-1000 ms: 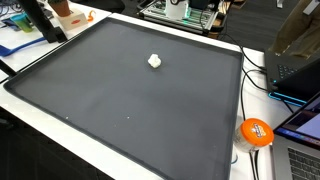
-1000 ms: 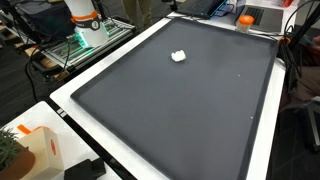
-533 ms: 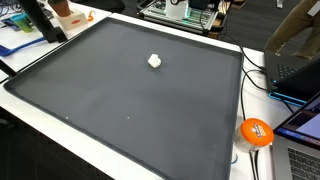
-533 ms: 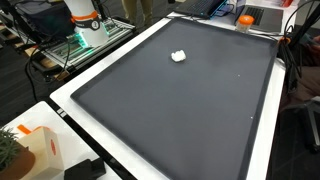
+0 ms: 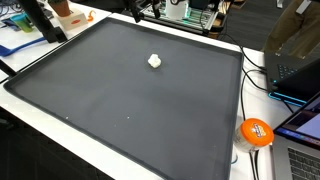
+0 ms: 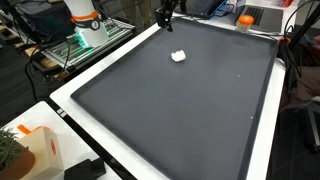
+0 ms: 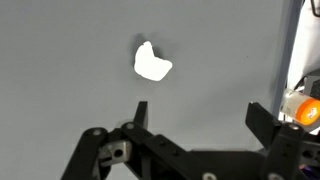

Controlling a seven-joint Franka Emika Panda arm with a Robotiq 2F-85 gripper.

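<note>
1. Dark grey mat (image 5: 130,100) covers almost the whole top of a white table (image 6: 62,97), and around it the room is crowded with equipment and cables.
2. On the mat lies a single white lump (image 5: 155,61), small and of irregular shape. In both exterior views it sits in the far half of the mat, closer to the far edge than to the near one (image 6: 178,56).
3. In both exterior views the gripper (image 6: 165,16) shows only as a dark shape at the top of the picture, above the far edge of the mat. It is up in the air and well apart from the lump.
4. In the wrist view the gripper (image 7: 199,110) comes in from the bottom of the picture, and its two black fingers (image 7: 140,112) are spread wide with nothing between them.
5. The white lump (image 7: 152,62) appears in the wrist view ahead of the left-hand finger, on bare mat, not touched by anything.
6. A clear jar with an orange lid (image 5: 256,131) rests on the table just beside one edge of the mat, well apart from the lump. It also shows at the right border of the wrist view (image 7: 305,110).
7. A cream-white carton (image 6: 40,148) stands near one corner of the table, off the mat.
</note>
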